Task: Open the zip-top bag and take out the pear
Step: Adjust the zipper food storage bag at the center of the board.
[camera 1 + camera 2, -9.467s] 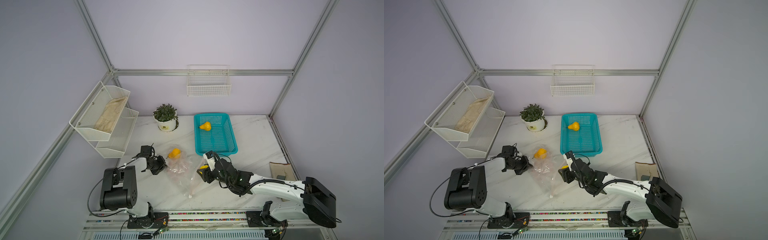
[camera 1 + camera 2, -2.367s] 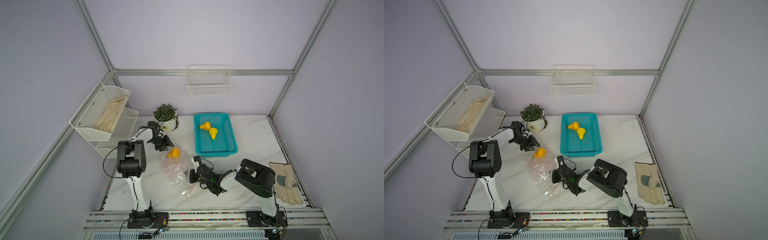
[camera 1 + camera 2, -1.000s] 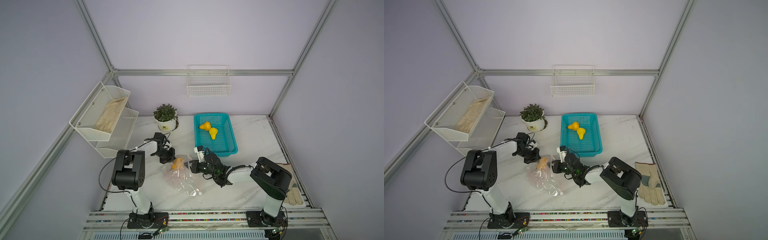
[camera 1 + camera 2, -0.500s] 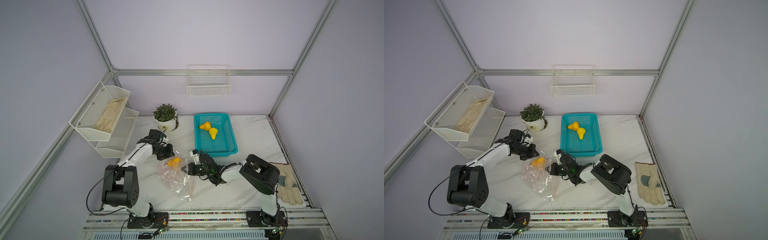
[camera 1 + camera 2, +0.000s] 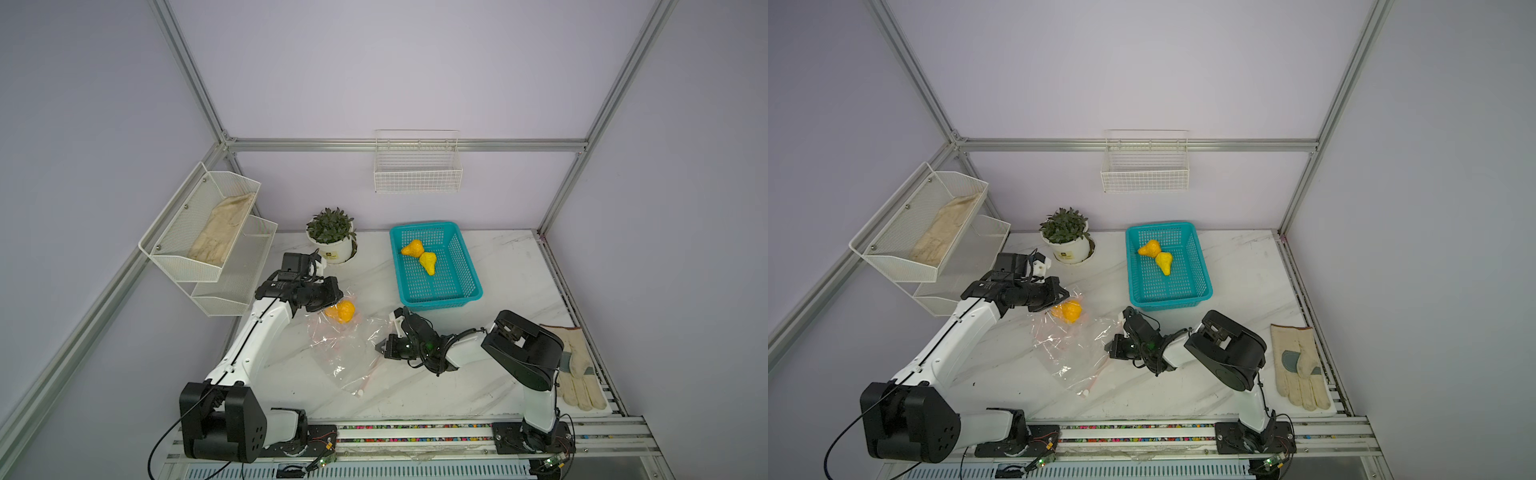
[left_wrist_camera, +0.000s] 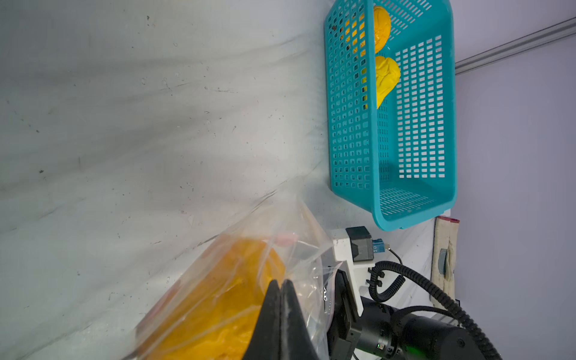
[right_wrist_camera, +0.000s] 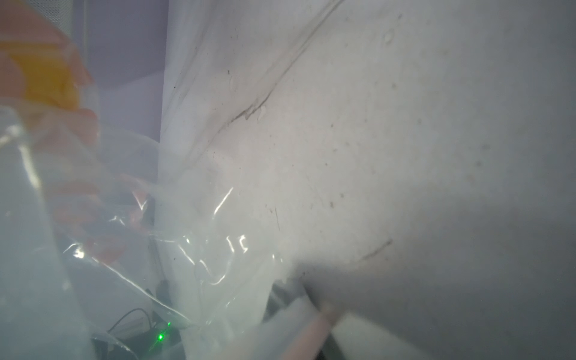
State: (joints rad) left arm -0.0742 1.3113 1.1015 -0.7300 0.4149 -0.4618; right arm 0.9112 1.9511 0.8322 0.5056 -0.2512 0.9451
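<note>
three pears in all: one pear (image 5: 341, 311) sits inside the lone bag (image 5: 347, 357), left of centre in both top views, and two loose pears (image 5: 412, 247) lie in the teal basket (image 5: 440, 301) above and right of it. of the two arms, the left arm reaches up from the lower left. the left gripper (image 5: 330, 306) slants down at the bag's upper end, its fingers (image 6: 271, 299) pressed together on the film beside the pear. the right arm folds low from the lower right. the right gripper (image 5: 379, 347) is pressed together at the bag's right edge, though whether it pinches film i cannot tell. two gloves: one glove (image 5: 220, 228) in the rack (image 5: 199, 266), upper left, and a second glove (image 5: 575, 370) at the table's right edge.
</note>
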